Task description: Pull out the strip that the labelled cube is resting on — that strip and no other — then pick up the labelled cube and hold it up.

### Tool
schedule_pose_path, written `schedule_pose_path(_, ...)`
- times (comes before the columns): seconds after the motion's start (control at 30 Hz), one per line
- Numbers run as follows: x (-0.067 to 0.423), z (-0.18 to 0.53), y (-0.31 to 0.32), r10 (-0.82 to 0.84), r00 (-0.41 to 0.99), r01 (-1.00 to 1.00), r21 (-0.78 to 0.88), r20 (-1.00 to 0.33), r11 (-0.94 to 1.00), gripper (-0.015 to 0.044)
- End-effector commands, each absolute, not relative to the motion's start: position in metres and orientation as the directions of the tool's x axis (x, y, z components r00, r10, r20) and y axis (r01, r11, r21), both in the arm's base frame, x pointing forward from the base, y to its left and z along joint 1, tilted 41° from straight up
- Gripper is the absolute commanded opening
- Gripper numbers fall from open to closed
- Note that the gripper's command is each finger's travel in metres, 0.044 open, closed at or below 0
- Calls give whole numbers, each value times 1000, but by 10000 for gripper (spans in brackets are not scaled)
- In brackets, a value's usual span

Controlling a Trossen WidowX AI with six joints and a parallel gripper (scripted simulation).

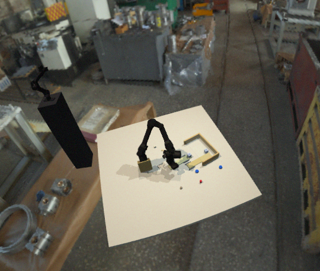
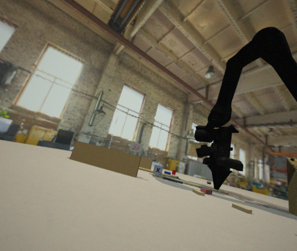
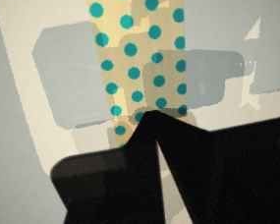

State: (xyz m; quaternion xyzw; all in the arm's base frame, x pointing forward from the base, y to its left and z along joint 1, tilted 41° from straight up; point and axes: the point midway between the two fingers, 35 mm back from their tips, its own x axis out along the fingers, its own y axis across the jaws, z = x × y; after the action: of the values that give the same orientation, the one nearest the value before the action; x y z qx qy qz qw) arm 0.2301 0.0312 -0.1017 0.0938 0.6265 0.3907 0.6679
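Note:
My gripper (image 1: 173, 165) (image 2: 219, 186) (image 3: 150, 116) is shut, with nothing between its fingers. Its tips press down on the near end of a tan strip with teal dots (image 3: 138, 58) (image 1: 182, 160). The strip lies flat on the table (image 1: 147, 210) and runs away from me toward the wooden frame (image 1: 200, 136). The labelled cube (image 2: 157, 169), marked with an X, stands far behind the gripper beside the frame's wall (image 2: 105, 158). In the top view a small pale cube (image 1: 189, 155) sits at the strip's far end. The wrist view does not show the cube.
A second pale cube (image 1: 205, 150) sits inside the frame. Two blue balls (image 1: 197, 171) (image 1: 220, 166), a red one (image 1: 200, 181) and a grey one (image 1: 181, 188) lie on the table. Small maroon (image 2: 206, 190) and tan blocks (image 2: 241, 208) lie near the gripper. The arm's base block (image 1: 144, 165) stands to the left.

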Motion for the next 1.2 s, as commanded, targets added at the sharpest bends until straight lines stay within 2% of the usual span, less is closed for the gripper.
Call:
schedule_pose_path(0.0, 216, -105, 33, 637, -122, -396, 626, -761, 672, 0)
schedule_pose_path(1.07, 216, -105, 33, 637, -122, -396, 626, -761, 672, 0)
schedule_pose_path(1.17, 229, -88, 17, 636, -107, -399, 619, -764, 676, 0)
